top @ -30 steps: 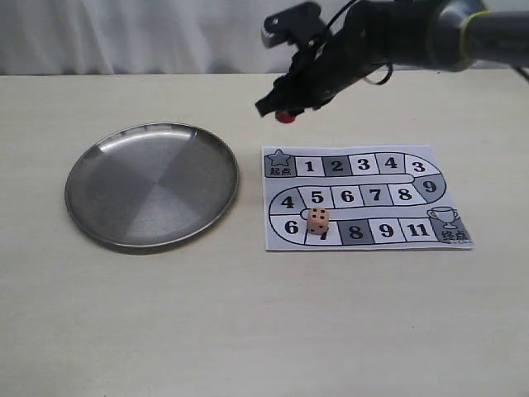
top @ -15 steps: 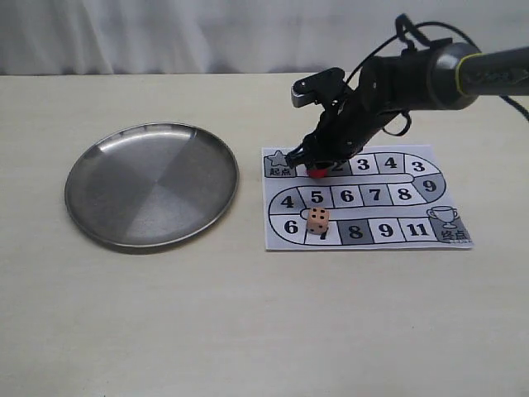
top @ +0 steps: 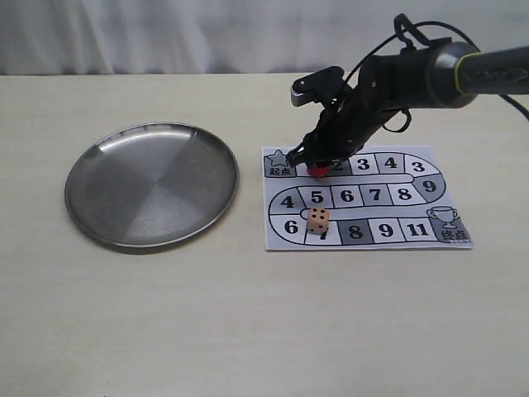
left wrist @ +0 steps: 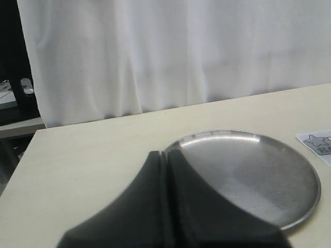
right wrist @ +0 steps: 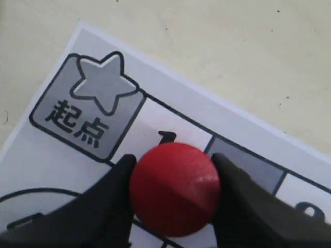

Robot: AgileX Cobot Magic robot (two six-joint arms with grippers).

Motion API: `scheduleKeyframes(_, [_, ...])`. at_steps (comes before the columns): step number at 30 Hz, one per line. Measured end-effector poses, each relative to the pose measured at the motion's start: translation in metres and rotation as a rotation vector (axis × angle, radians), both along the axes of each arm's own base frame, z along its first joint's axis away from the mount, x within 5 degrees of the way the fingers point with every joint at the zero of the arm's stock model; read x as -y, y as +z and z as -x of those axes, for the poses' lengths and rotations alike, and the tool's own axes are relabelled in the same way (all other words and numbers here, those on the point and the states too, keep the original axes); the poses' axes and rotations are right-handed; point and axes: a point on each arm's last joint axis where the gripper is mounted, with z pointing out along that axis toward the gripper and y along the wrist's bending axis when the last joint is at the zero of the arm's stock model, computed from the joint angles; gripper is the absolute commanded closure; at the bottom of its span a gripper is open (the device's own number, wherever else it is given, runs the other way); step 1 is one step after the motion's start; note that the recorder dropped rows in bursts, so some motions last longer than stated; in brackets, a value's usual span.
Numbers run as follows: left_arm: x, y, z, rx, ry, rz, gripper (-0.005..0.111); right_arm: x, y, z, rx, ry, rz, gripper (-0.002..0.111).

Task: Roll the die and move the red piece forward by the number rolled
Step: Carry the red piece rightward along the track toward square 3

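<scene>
My right gripper (top: 316,165) is shut on the red piece (top: 316,170), holding it low over the board (top: 368,236) at square 1, beside the star start square. In the right wrist view the red piece (right wrist: 175,189) fills the gap between both black fingers (right wrist: 106,206), with the star square (right wrist: 88,111) just beyond. Whether the piece touches the paper cannot be told. The tan die (top: 318,220) rests on the board's bottom row near squares 6 and 7, several pips facing the camera. My left gripper (left wrist: 166,155) is shut on nothing, well away from the steel plate (left wrist: 279,206).
A round steel plate (top: 99,165) lies on the table at the left, a short gap from the board's left edge. A white curtain hangs behind the table's far edge. The right arm (top: 430,70) reaches in from the upper right.
The right gripper carried the red piece down from above the table behind the board to square 1. Over the last half second it barely shifted. Die and plate stayed put.
</scene>
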Motion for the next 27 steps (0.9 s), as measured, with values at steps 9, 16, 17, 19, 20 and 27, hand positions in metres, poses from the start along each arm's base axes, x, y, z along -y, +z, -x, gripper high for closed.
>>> scheduleKeyframes(9, [0.0,0.0,0.0,0.0,0.0,0.0,0.107,0.016,0.109,0.001,0.229,-0.035,-0.033,0.104])
scheduleKeyframes(16, [0.0,0.0,0.0,0.0,0.0,0.0,0.107,0.037,0.085,-0.005,0.18,-0.087,-0.016,0.104])
scheduleKeyframes(17, [0.0,0.0,0.0,0.0,0.0,0.0,0.107,0.038,0.07,-0.006,0.151,-0.089,-0.008,0.104])
scheduleKeyframes(19, [0.0,0.0,0.0,0.0,0.0,0.0,0.107,0.038,0.038,-0.007,0.086,-0.09,0.011,0.104])
scheduleKeyframes(20, [0.0,0.0,0.0,0.0,0.0,0.0,0.107,0.038,0.023,-0.007,0.052,-0.089,0.02,0.104])
scheduleKeyframes(27, [0.0,0.0,0.0,0.0,0.0,0.0,0.107,0.037,-0.007,-0.008,-0.006,-0.099,0.022,0.104])
